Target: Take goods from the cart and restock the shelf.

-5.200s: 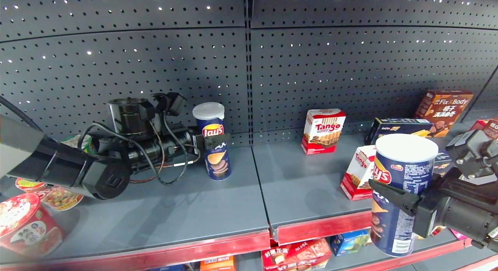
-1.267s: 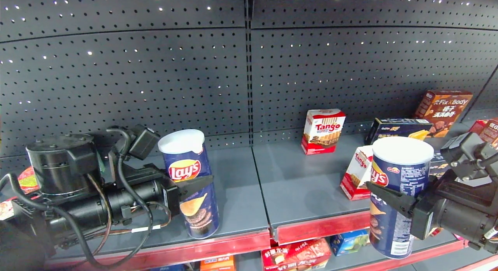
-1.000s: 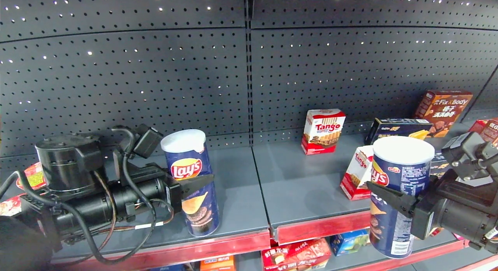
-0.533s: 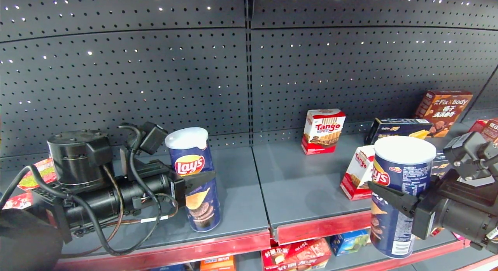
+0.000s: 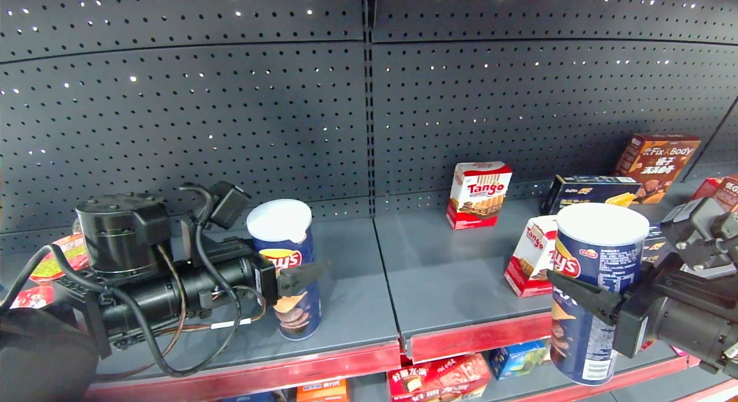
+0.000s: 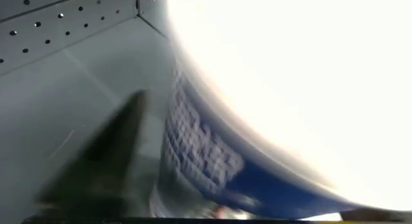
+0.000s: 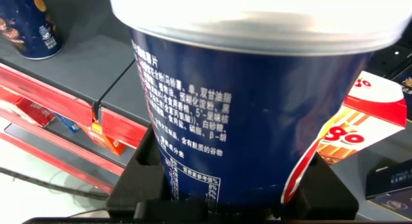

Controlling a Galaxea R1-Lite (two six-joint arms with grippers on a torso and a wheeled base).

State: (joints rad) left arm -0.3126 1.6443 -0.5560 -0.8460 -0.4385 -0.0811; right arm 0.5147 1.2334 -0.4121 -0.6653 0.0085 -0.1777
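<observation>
A blue chips can (image 5: 300, 310) with a white lid stands on the left section of the grey shelf (image 5: 351, 286), near its red front edge. My left gripper (image 5: 297, 272) is open at its middle from the left. In the left wrist view the can (image 6: 212, 159) looms close beside one dark finger (image 6: 96, 166). A second blue chips can (image 5: 599, 263) hangs upright in front of the shelf's right section, with my right gripper (image 5: 594, 289) shut on it. The right wrist view shows that can (image 7: 244, 121) between the jaws of the right gripper (image 7: 232, 185).
Two red-and-white wafer boxes (image 5: 478, 194) (image 5: 530, 255) stand on the right section, with a dark box (image 5: 594, 188) and a brown box (image 5: 657, 160) behind. Noodle cups (image 5: 52, 263) sit far left. A pegboard wall backs the shelf. More goods (image 5: 438, 379) lie on the lower shelf.
The left arm drew its can from the back of the shelf toward the front edge, then shifted it slightly right and lower. The right arm and its can barely moved.
</observation>
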